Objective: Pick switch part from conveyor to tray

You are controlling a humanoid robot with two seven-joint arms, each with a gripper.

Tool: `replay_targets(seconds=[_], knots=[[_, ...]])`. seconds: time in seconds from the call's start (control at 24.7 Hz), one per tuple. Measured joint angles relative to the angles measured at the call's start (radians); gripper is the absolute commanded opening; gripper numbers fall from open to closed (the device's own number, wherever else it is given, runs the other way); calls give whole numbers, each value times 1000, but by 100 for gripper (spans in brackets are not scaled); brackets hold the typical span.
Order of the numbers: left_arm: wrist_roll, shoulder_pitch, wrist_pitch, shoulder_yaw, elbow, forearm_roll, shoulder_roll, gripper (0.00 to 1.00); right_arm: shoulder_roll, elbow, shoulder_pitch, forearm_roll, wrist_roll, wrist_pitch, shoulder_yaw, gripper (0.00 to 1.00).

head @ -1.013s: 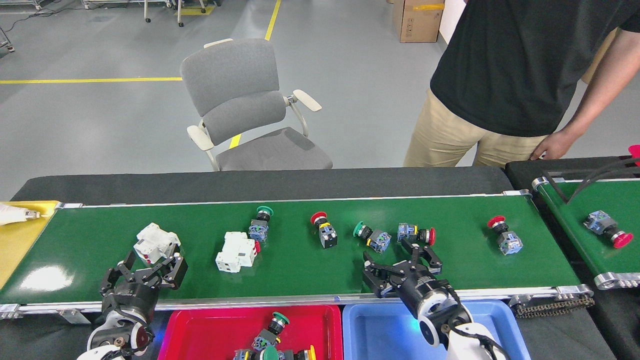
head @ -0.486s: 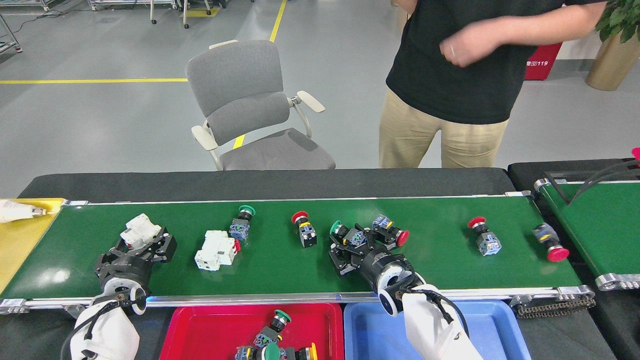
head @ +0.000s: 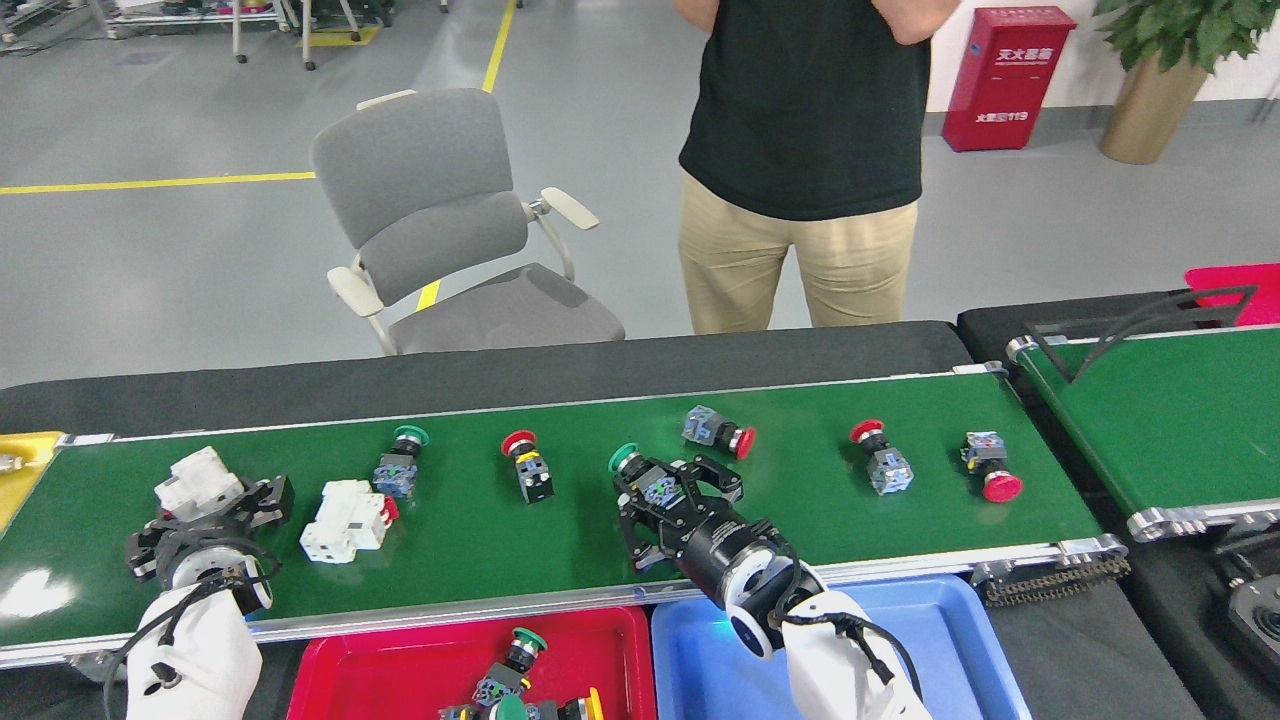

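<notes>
Both grippers advanced — right gripper (head: pixel 668 492) jaws apart around green-capped switch part (head: pixel 645 478); left gripper (head: pixel 215 510) straddles white breaker (head: pixel 197 482).

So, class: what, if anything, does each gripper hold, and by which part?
Right gripper straddles the green-capped switch at its body; whether it grips cannot be told. Left gripper is around the white block, grip likewise unclear.
</notes>
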Motion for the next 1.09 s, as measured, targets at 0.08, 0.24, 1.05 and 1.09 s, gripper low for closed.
replay_targets(seconds=[0.08, 0.24, 1.05, 1.09], knots=[[26, 25, 6, -1, -25, 7, 2, 43, -19, -82, 65, 2, -2, -60, 33, 100], [90, 159, -57, -8, -212, 20, -12, 12, -48, -136, 117, 3, -1, -126, 43, 100], [36, 643, -665, -555, -1103, 54, -170, 28, -77, -241, 307, -25, 5, 49, -793, 100], [16, 643, -653, -610, -1105, 25, -209, 41, -86, -245, 306, -25, 4, 62, -794, 100]])
